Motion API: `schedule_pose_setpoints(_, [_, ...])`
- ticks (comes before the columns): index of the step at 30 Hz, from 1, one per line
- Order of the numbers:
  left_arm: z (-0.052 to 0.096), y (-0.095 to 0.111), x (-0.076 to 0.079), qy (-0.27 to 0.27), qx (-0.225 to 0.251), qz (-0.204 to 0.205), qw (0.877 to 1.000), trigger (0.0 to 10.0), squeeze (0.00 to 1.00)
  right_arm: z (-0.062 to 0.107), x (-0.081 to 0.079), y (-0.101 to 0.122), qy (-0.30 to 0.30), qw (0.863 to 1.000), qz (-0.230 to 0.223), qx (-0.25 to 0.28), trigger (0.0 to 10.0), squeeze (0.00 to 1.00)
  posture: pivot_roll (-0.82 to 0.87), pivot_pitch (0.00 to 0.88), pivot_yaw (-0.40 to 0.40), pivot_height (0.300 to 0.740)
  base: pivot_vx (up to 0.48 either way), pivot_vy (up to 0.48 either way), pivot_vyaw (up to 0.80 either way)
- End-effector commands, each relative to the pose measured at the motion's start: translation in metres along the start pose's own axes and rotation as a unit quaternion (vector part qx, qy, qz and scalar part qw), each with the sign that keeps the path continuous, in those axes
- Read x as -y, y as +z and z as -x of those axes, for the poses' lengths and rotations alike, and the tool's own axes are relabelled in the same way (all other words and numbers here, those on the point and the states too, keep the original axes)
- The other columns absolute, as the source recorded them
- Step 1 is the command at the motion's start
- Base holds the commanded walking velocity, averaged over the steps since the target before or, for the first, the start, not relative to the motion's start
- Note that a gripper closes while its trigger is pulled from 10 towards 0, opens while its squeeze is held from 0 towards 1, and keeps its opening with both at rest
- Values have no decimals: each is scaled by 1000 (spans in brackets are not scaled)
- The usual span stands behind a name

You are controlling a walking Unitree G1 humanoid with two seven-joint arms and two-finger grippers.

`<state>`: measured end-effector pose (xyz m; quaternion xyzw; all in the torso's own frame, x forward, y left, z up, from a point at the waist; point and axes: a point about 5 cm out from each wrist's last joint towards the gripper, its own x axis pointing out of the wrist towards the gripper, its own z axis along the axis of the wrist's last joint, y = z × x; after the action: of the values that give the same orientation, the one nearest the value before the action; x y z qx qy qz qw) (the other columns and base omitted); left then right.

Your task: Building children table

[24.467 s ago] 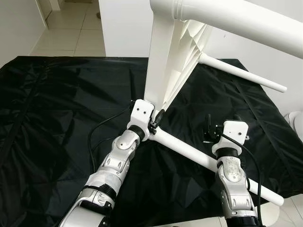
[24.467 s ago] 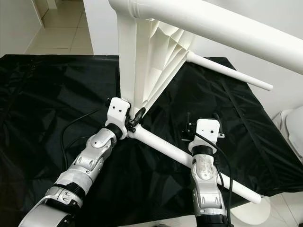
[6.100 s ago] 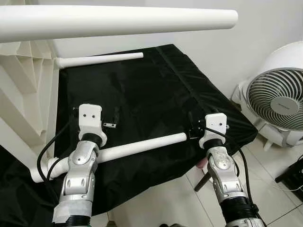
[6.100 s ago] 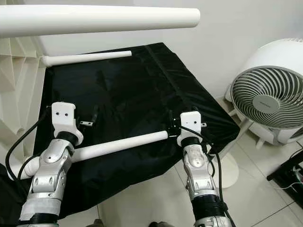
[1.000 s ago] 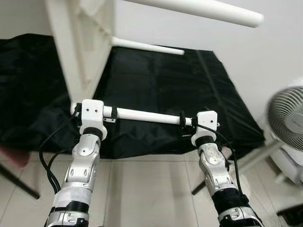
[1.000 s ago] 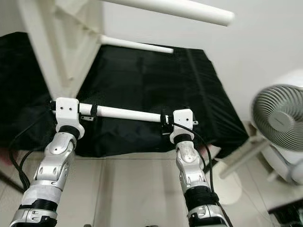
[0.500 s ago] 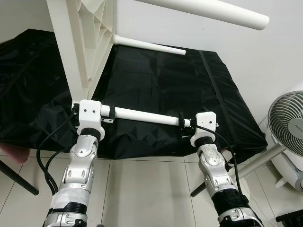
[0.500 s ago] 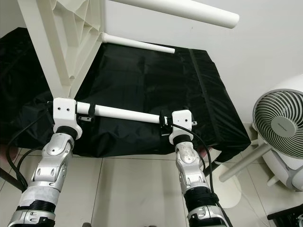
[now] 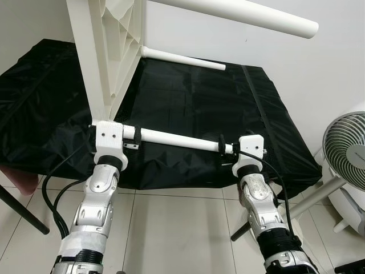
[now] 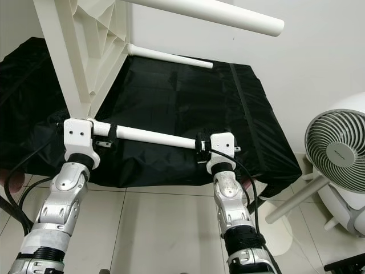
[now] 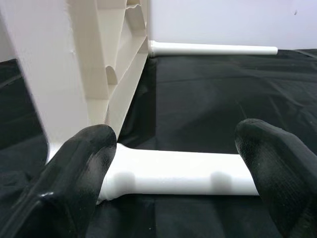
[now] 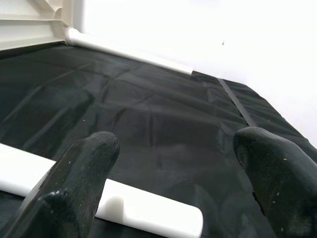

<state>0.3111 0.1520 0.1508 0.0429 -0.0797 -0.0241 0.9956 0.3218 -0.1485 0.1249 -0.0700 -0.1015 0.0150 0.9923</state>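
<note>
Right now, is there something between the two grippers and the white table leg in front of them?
Nothing visible does. The left gripper is at the white table leg near its joint with the ribbed tabletop, open fingers spread along the leg. The right gripper is open at the leg's free end. Beneath is only the black cloth.

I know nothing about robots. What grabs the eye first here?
A white children's table tipped on its side on a black cloth, legs sticking out sideways. The left claw and right claw sit open at the lowest leg, one near each end. A white fan stands at the right.
</note>
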Motion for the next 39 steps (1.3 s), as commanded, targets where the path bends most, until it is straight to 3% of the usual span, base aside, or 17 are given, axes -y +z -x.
schedule_pose_setpoints(1, [0,3,15,-76,7,3,997,10000,0,2,9,-2,-12,1000,1,-8,10000,0,116,10,-70,740,0,0,-788])
schedule_pose_setpoints(7, [-2,3,16,-72,7,7,997,10000,0,1,8,-2,-11,1000,3,-5,10000,0,112,8,-73,740,0,0,-720])
schedule_pose_setpoints(39, [-6,6,5,-60,11,10,998,10000,0,-2,3,2,0,1000,-6,10,10000,0,119,0,-72,740,0,0,0])
